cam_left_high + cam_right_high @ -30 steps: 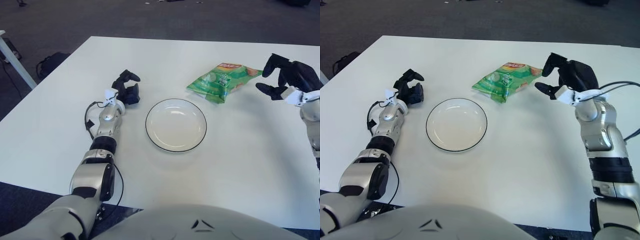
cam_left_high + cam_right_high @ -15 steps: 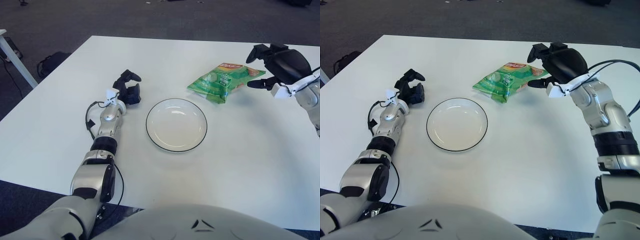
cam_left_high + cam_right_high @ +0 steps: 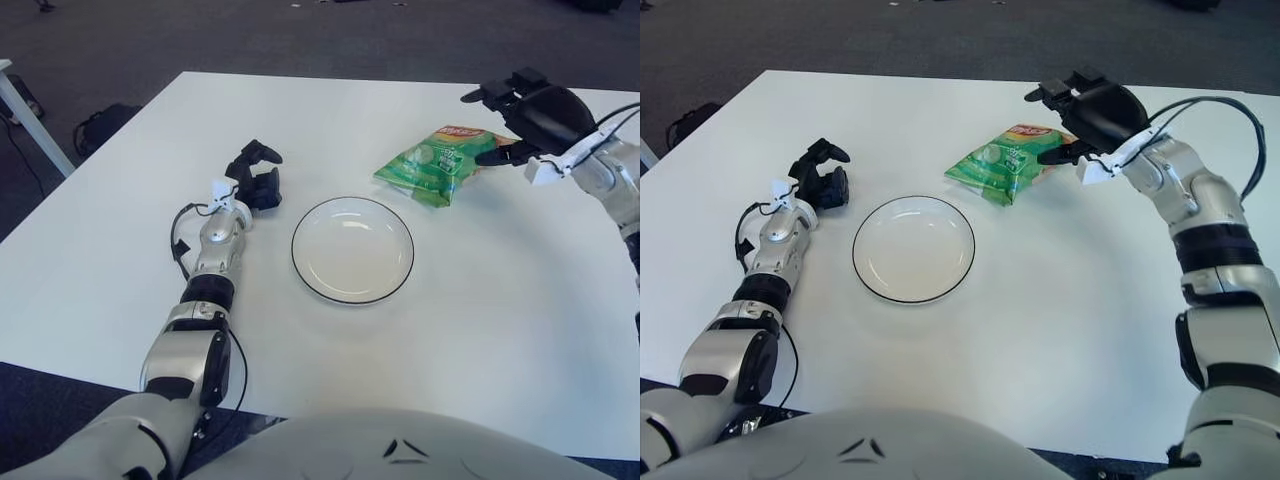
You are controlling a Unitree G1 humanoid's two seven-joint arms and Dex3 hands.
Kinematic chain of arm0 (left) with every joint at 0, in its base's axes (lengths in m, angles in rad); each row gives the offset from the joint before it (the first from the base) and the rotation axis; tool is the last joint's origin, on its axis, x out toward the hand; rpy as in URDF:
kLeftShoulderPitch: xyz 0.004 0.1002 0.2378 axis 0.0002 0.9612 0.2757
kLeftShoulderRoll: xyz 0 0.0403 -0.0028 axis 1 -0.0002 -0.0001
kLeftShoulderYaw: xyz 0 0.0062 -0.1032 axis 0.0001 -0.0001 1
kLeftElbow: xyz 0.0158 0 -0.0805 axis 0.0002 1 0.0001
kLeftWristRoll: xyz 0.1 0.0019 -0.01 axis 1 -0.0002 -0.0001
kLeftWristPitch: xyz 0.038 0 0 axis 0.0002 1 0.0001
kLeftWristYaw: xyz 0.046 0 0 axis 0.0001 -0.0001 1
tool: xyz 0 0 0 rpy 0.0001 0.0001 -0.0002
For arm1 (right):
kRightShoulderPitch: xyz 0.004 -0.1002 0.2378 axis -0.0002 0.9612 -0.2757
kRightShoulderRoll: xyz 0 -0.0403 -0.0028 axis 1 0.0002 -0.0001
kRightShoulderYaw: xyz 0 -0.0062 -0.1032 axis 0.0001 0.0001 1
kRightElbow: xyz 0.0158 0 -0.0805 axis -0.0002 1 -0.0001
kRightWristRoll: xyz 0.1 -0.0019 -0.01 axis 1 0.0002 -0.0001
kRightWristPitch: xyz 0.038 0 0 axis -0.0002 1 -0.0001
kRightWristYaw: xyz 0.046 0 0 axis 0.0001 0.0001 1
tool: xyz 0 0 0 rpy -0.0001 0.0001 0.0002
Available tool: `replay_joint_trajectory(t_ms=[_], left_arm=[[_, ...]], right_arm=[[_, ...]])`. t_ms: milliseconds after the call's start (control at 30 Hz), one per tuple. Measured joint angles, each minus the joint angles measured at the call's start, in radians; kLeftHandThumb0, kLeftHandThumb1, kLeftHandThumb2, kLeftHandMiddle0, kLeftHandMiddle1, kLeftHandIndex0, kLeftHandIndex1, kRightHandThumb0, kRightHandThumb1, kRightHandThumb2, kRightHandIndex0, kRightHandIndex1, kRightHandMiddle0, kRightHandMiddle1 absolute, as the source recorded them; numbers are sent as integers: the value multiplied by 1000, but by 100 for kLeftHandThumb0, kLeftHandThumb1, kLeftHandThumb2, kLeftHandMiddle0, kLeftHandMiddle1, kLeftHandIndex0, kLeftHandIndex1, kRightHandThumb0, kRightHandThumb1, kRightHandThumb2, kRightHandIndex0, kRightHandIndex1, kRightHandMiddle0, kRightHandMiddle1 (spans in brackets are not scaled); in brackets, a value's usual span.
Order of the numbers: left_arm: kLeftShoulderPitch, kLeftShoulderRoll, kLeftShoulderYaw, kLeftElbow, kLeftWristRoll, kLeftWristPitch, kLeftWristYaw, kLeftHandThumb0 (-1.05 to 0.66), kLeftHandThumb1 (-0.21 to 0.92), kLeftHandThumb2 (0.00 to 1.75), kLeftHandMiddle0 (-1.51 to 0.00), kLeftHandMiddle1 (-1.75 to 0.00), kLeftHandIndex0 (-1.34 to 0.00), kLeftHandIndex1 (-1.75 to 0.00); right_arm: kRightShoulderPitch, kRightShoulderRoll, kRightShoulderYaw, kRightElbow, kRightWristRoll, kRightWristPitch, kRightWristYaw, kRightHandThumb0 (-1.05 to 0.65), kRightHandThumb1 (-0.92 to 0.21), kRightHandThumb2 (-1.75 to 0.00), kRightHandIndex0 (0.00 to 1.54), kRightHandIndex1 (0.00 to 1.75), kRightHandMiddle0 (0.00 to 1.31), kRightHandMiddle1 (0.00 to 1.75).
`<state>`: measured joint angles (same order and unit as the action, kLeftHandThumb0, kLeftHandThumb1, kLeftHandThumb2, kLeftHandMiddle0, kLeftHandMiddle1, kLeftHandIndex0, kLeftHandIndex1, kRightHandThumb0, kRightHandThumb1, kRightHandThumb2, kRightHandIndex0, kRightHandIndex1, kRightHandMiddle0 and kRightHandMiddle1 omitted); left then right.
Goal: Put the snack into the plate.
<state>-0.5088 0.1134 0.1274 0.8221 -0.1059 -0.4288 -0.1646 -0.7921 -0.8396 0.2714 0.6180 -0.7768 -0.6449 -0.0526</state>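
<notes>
A green snack bag (image 3: 445,163) lies on the white table, to the upper right of an empty white plate (image 3: 352,249) with a dark rim. My right hand (image 3: 520,115) hovers over the bag's right end with its fingers spread, holding nothing. It shows also in the right eye view (image 3: 1080,115), just above the bag (image 3: 1006,162). My left hand (image 3: 256,176) rests on the table left of the plate, away from the bag.
The table's (image 3: 480,330) far edge runs behind the bag, with dark floor beyond. A white table leg (image 3: 30,120) and a dark bag (image 3: 100,125) stand on the floor at the far left.
My right hand has moved left and away from me, from beside the bag's right end to over it, with fingers spreading. My left hand has not moved.
</notes>
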Motion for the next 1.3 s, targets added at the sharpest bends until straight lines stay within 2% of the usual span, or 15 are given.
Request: replay_joint_trajectory(t_ms=[133,233,500,733,1000,1300], left_arm=[[0,-1,0,0,-3,-8,-4,-46,38,124,-125,-175,-56,-175],[0,-1,0,0,-4,-14,-7,-46,38,124,-125,-175,-56,-175],[0,-1,-1,1,-4,-20,-21,-46,38,123,-125,-175,-56,-175],[0,-3,-1,-4,-5,-23,-25,-45,39,122,-125,-175,-55,-175],[11,-8,-1,-35,-7,-22,-28,-45,40,121,-124,-175,-54,-175],[27,-14,1,-67,-16,-18,-46,-45,40,122,-122,-175,-55,-175]], right_arm=[[-97,13,46,93,-24,-25,35,-105,-92,-56,0,2,0,3],[-150,22,70,125,-19,-40,99,-105,-92,-51,0,0,0,1],[-241,81,121,194,15,-42,308,-105,-92,-35,0,0,0,0],[-271,155,154,277,55,-25,476,-105,-92,-26,0,0,0,0],[-291,232,154,347,170,46,743,-105,-90,-20,0,0,0,0],[-323,271,158,457,204,95,868,-104,-86,-16,0,0,0,0]])
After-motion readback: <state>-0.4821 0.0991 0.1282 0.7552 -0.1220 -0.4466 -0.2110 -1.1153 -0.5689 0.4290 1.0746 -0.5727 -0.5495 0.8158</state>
